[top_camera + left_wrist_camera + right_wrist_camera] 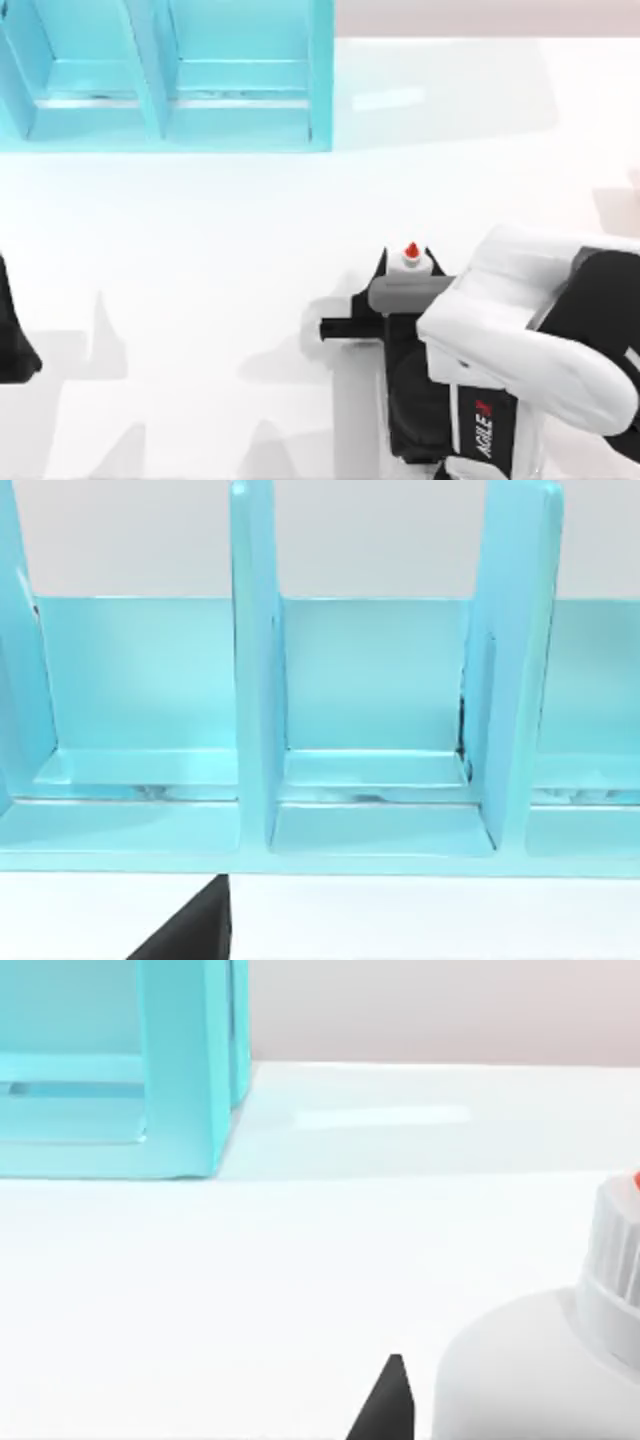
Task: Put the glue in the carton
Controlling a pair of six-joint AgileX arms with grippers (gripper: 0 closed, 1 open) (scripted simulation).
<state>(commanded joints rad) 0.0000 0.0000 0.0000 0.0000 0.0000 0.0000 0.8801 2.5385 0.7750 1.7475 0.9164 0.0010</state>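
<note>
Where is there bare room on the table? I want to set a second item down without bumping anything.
The widest free patch runs across the table, between the blue carton at the top-left and the right gripper. The strip right of the carton is bare too. It is crowded at lower right, where the right arm sits over the glue; the left gripper is at the left edge.
</note>
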